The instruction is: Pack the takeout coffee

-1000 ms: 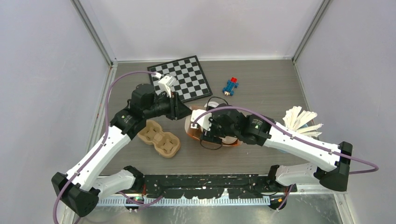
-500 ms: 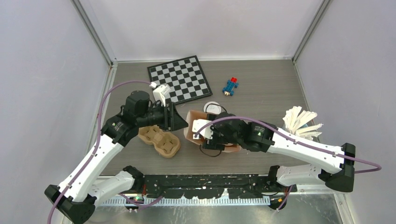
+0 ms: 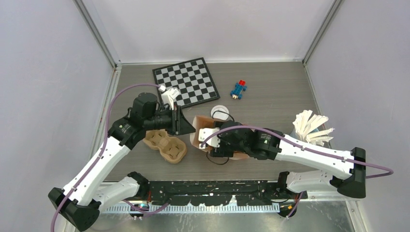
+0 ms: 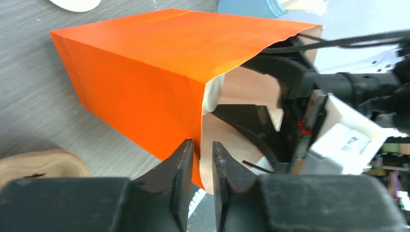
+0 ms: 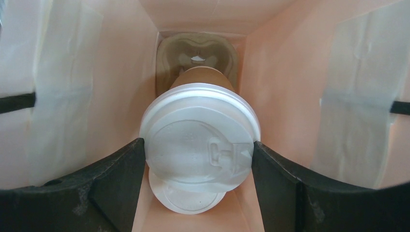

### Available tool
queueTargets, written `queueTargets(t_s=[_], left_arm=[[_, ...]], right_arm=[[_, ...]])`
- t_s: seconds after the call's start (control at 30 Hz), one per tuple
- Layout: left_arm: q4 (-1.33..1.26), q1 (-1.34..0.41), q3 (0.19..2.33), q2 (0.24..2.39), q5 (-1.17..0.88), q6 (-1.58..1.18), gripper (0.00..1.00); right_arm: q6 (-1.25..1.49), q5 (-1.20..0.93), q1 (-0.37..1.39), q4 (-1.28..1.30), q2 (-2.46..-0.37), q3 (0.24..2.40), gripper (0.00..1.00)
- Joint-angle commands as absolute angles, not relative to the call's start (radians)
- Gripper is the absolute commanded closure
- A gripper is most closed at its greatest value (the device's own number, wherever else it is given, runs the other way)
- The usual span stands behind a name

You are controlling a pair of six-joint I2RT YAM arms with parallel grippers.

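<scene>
Right gripper point(image 5: 198, 147) is inside the orange bag point(image 4: 140, 63), with its fingers pressed against both sides of the white lid on a kraft cup point(image 5: 200, 130). The cup points towards a pulp tray point(image 5: 196, 50) at the bag's far end. We cannot tell if it is seated there.

Left gripper point(image 4: 201, 150) has its fingers pinched together on the bag's rim, holding the mouth open.

Handling, as we judge it:
- The paper wall is thin and dents under squeeze.
- It is light if empty and top-heavy and sloshy if full. The fill cannot be seen.
- The plastic lid is slick and only snapped on, so it could pop off.
- The body just under the lid rim looks a safer hold than the lid itself, with light pressure.

Count:
- Cups: one held. A second white lid point(image 5: 186, 198) peeks out below it, and we cannot tell if there is a cup under it. A third white lid point(image 3: 220, 112) sits on the table point(image 3: 270, 96) just beside the bag.
- Trays: two. One is in the bag and another tray point(image 3: 165, 144) is out on the table.
- Bags: one.
</scene>
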State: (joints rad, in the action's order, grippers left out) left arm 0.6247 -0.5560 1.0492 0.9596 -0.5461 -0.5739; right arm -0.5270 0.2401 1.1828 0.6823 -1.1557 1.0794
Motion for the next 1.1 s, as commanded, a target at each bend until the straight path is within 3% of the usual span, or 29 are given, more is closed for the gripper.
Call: queueTargets(t_s=[0.0,0.13,0.67,1.07], left_arm=[[0.505,-0.558,1.018,0.915,-0.607,-0.577,0.85],[0.408,-0.558,0.944,0.85,-0.547,-0.563,1.0],[0.219,-0.558,0.85,0.82,-0.454,-0.444,1.0],[0.223,-0.558,0.78,0.76,-0.472,-0.483,1.0]], right_arm=[[-0.576,0.286,1.19,0.609,-1.13,1.06,0.27],[-0.635,0.327,1.19,0.556,-1.143,1.047,0.26],[-0.786,0.239,1.02,0.48,-1.225,1.12,0.26],[-0.772,0.141,1.036,0.526,-1.209,1.109,0.26]])
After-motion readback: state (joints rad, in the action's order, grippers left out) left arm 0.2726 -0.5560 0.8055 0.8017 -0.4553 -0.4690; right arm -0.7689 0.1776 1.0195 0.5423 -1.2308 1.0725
